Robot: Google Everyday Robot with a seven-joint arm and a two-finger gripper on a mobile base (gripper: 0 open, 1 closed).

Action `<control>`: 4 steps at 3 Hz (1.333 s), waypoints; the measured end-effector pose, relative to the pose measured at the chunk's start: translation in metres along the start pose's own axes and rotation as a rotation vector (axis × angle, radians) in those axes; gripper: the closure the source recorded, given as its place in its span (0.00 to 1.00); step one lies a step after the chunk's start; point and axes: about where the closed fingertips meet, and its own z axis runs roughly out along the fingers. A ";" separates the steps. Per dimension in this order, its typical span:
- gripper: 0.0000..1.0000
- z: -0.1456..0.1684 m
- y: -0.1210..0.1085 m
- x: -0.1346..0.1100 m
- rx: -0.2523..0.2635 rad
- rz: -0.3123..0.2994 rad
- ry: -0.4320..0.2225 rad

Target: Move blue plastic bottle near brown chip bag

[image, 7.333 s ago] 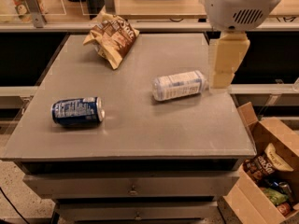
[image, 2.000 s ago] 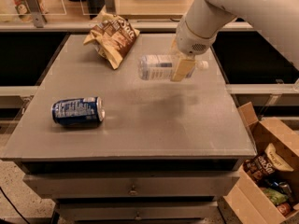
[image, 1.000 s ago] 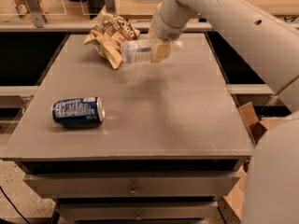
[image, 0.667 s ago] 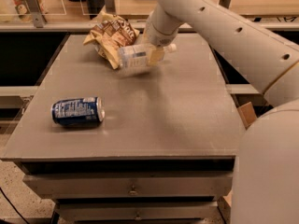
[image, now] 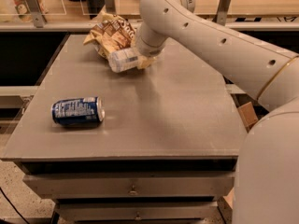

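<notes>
The blue plastic bottle (image: 120,60), clear with a pale label, is on its side at the far left of the grey table (image: 177,106). The gripper is opening at the bottle's right end, and the white arm reaches in from the right. The brown chip bag (image: 110,33), wrinkly brown and tan, lies at the table's far left corner, just behind the bottle. The bottle's left end sits right at the bag's front edge. Whether the bottle rests on the table cannot be told.
A dark blue soda can (image: 77,111) lies on its side at the table's front left. A cardboard box (image: 246,115) sits beyond the table's right edge. A shelf with clear dividers (image: 56,3) runs behind the table. Drawers (image: 133,189) sit under the tabletop.
My gripper has carried the bottle from the table's middle right to the far left and lowered it next to the chip bag. The soda can has not moved.
</notes>
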 end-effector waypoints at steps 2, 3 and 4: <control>0.00 -0.015 0.008 -0.011 -0.017 -0.034 0.011; 0.00 -0.018 0.006 -0.011 -0.017 -0.034 0.011; 0.00 -0.047 0.007 -0.010 -0.047 -0.017 0.019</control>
